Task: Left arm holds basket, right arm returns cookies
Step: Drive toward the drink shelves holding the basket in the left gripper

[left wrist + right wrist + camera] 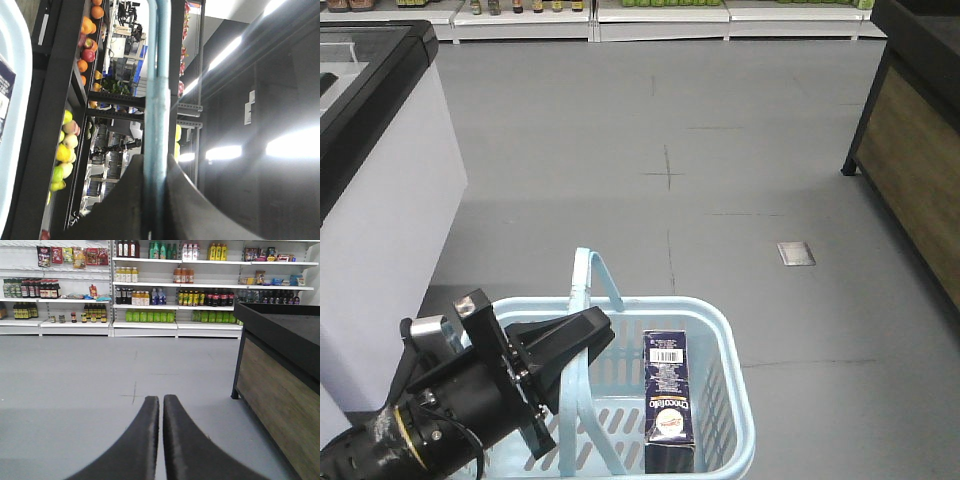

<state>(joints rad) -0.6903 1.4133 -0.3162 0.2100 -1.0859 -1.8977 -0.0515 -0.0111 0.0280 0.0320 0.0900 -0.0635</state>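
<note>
Grey supermarket floor (670, 150) fills the front view, bounded by a white chest cabinet (380, 220) at the left and a wood-panelled counter (915, 160) at the right.

At the lower edge stands the light blue shopping basket (665, 304), with one swing handle (582, 290) raised above its rim. The left gripper (592, 335) reaches in from the lower left and is clamped on this handle. The left wrist view confirms the grip: both black fingers (125, 200) press against the blue bar (156, 100), which runs up between them. A rack of oranges, apples and yellow fruit (65, 145) lies behind.

The Chocofelo cookie box (668, 400) lies inside the basket, against its right wall. Its barcode label points away from the robot and its round logo towards it.

In the right wrist view, the right gripper (161, 400) has its fingers drawn together with only a thin slit between them, holding nothing. It faces shelves of bottled drinks (145, 315) across the bare floor.
</note>
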